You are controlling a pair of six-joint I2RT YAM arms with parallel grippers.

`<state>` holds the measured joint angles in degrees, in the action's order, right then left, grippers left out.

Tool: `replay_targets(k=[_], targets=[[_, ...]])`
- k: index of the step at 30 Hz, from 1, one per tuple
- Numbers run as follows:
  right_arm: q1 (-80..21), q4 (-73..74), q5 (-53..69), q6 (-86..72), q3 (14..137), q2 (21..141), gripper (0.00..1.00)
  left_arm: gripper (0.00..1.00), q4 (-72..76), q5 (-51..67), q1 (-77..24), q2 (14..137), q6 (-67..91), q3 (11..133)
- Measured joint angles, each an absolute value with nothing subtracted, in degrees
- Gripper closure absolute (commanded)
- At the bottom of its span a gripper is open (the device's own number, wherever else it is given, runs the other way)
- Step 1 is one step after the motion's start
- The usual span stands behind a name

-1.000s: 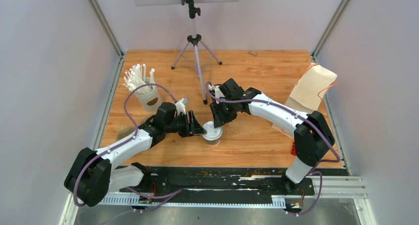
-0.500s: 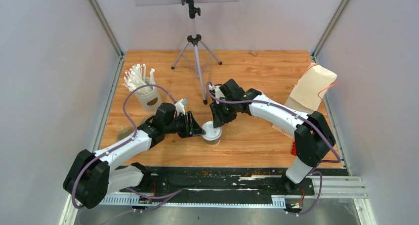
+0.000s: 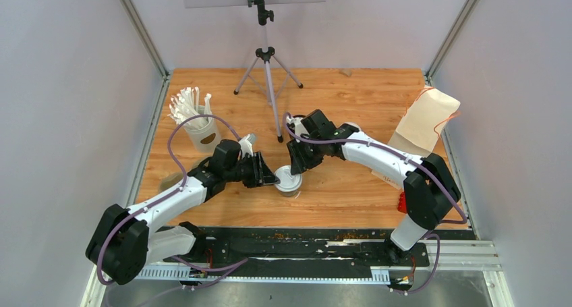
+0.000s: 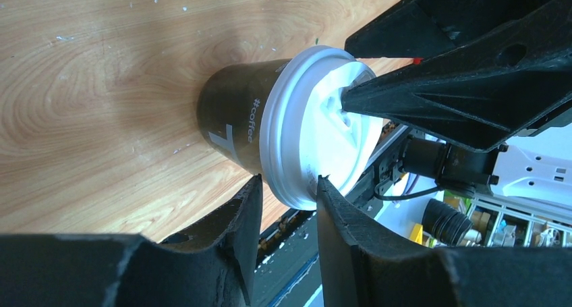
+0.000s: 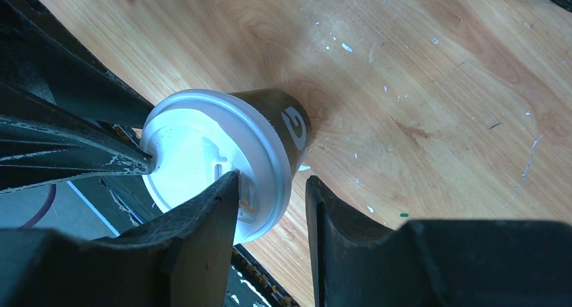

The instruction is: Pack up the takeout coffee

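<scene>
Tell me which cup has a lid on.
The black cup, capped in white; the taller white cup at far left is open and holds straws.

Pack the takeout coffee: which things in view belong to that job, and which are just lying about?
Job: black coffee cup, its white lid, left gripper, right gripper, paper bag (untouched).
Lying about: tripod.

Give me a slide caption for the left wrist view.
Left pincer straddles the rim of the white lid on a black coffee cup; right pincer opposite.
</scene>
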<state>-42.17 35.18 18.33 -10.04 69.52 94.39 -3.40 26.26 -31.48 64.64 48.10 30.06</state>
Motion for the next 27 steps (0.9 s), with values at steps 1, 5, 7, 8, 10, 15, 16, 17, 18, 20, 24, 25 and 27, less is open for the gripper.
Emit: replay_targets(k=[1,5,7,8,10,15,16,17,18,20,24,25,27], targets=[[-42.15,34.85,18.46,-10.07,69.32,94.32,0.59,0.6,-3.44,26.2,-31.46,64.62,48.1,30.06],[-41.91,34.02,18.96,-10.37,68.58,94.02,0.59,0.6,-3.44,26.04,-31.48,64.62,48.12,30.04],[-41.8,33.78,19.14,-10.44,68.4,94.02,0.59,0.61,-3.31,26.04,-31.48,64.75,48.12,30.0],[-41.78,33.58,19.16,-10.46,68.27,93.97,0.59,0.62,-3.22,26.06,-31.48,64.84,48.12,30.0],[-41.65,33.5,19.27,-10.46,68.16,93.95,0.59,0.62,-2.9,26.22,-31.48,65.21,48.16,30.0],[-41.45,32.69,19.86,-10.48,67.57,93.91,0.59,0.63,-1.52,26.46,-31.46,66.22,48.49,29.61],[-41.41,32.53,19.94,-10.5,67.4,93.84,0.59,0.63,-1.08,26.46,-31.46,66.22,48.69,29.3],[-41.36,32.36,20.08,-10.48,67.31,93.8,0.59,0.63,-0.54,26.46,-31.46,66.22,48.86,28.95],[-41.3,32.21,20.16,-10.5,67.16,93.76,0.59,0.63,-0.03,26.48,-31.46,66.24,49.15,28.62],[-41.19,32.03,20.47,-10.5,67.05,93.76,0.59,0.62,0.73,26.5,-31.46,66.24,49.5,28.27],[-41.04,32.01,21.08,-10.44,67.07,93.76,0.58,0.58,0.56,26.5,-31.46,65.65,49.6,28.36],[-41.01,32.1,21.17,-10.44,67.13,93.76,0.57,0.58,-0.1,26.15,-31.46,65.25,49.56,28.53],[-41.01,32.56,21.26,-10.35,67.59,93.8,0.54,0.58,-1.02,25.52,-31.48,64.47,49.58,28.58]])
